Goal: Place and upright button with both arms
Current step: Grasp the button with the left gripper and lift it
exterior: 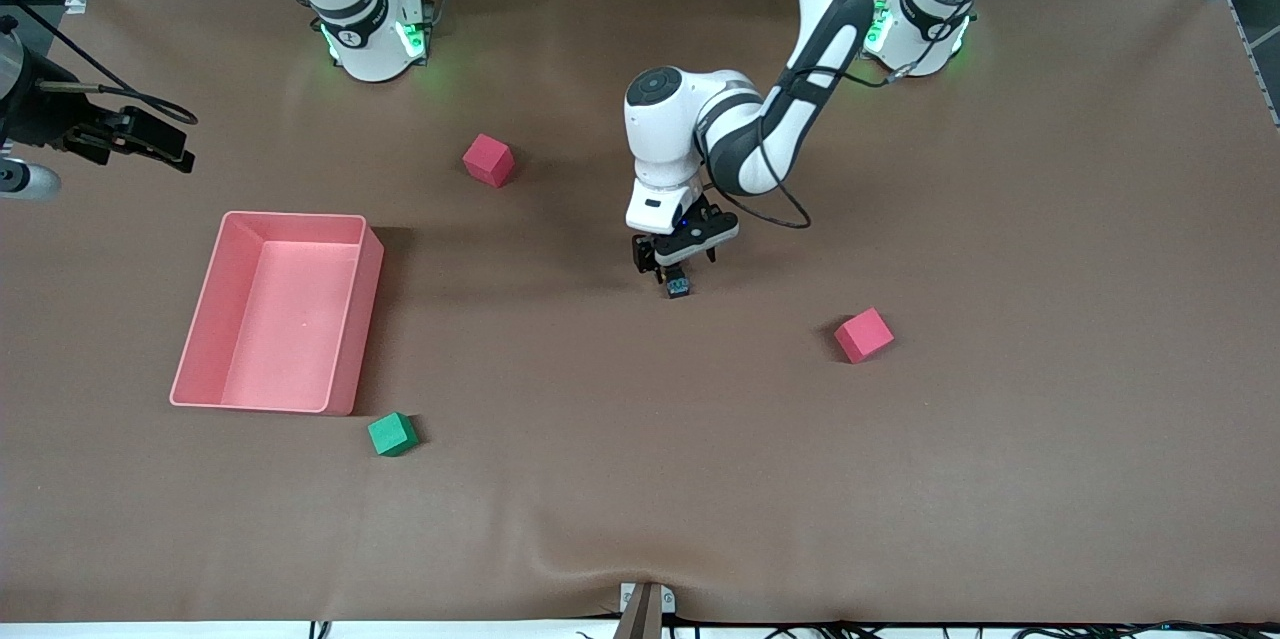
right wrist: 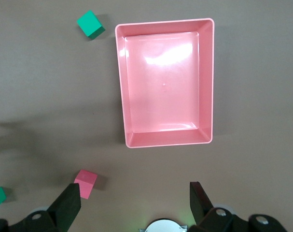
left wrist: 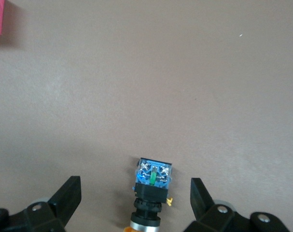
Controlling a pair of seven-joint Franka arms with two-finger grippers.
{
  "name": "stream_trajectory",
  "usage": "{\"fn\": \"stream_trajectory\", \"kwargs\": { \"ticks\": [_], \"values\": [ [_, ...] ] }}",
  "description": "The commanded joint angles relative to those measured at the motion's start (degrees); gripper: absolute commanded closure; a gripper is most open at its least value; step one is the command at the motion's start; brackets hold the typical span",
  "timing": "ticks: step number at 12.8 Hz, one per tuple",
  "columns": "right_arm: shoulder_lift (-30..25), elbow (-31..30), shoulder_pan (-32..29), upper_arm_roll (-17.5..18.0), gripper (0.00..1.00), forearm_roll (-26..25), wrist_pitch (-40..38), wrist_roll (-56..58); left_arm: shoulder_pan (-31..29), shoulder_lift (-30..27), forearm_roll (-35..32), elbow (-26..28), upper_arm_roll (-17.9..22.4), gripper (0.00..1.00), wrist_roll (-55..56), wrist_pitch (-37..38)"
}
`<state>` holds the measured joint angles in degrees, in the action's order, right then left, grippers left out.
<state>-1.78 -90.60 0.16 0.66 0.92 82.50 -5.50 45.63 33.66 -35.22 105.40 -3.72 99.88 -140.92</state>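
Fingers (left wrist: pixel 69 195) of my left gripper (left wrist: pixel 135 195) are spread wide, low over mid-table with the button (left wrist: pixel 152 186) lying on its side between them, untouched, bluish base showing. My right gripper (right wrist: pixel 135 200) waits high behind the pink tray (exterior: pixel 352 339), its fingers spread too, holding nothing. From the button I see one pink cube (exterior: pixel 863 335) near four o'clock, another (exterior: pixel 489 160) near ten o'clock, and a green cube (exterior: pixel 392 434) near eight.

brown table (exterior: pixel 1000 479): pink tray (exterior: pixel 205 319), four cubes, button (exterior: pixel 679 286).
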Motion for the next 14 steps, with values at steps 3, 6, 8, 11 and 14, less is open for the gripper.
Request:
{"fn": "stream_trajectory", "kwargs": {
  "ticks": [3,6,8,11,14],
  "values": [
    [-0.94,1.03,-0.16,0.66,0.0,-0.3,-2.59,3.92,1.48,3.34,-3.26,-1.34,0.55,0.07,6.46,-4.63],
    [-0.77,1.12,0.11,0.48,0.0,-0.74,-2.52,3.83,1.4,3.52,-5.99,-1.25,0.55,0.14,6.82,-4.54],
    [-1.03,1.04,0.11,0.39,0.0,-0.65,-2.95,4.01,1.39,3.52,-6.09,-1.25,0.55,0.16,6.82,-4.54],
    [-1.12,1.12,0.11,0.48,0.0,-0.74,-3.75,4.89,1.48,4.05,-6.44,-1.25,0.64,0.22,7.43,-4.45],
    [-0.94,1.12,0.19,0.48,0.0,-0.74,-3.31,4.89,1.48,4.57,-8.54,-1.25,0.64,0.27,9.54,-4.45]
  ]
}}
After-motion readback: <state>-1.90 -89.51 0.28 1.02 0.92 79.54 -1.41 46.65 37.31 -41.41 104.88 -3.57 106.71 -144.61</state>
